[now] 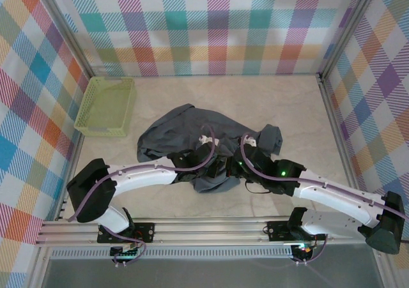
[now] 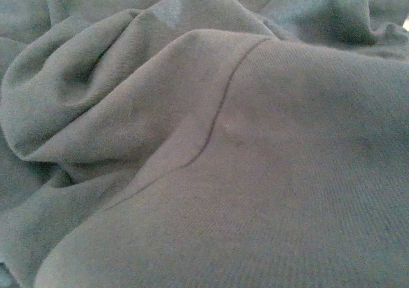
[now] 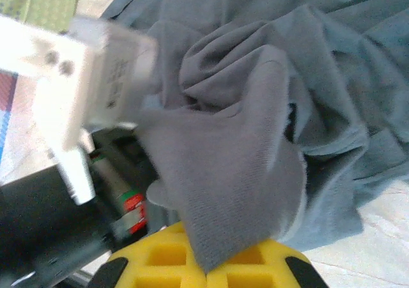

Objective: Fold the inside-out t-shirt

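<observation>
The plain dark slate-grey cloth t-shirt (image 1: 192, 125) is bunched in a crumpled heap on the pale marbled table (image 1: 287, 103), under and around both claws. The right claw (image 3: 206, 267) is clamped on a fold of it, pinched between yellow fingers (image 3: 137, 257). The left claw (image 1: 209, 154) is closed just beside it, buried in cloth; whether any is caught cannot be told. A lime-green plastic mesh basket (image 1: 105, 106) is set well apart, beyond the left claw.
</observation>
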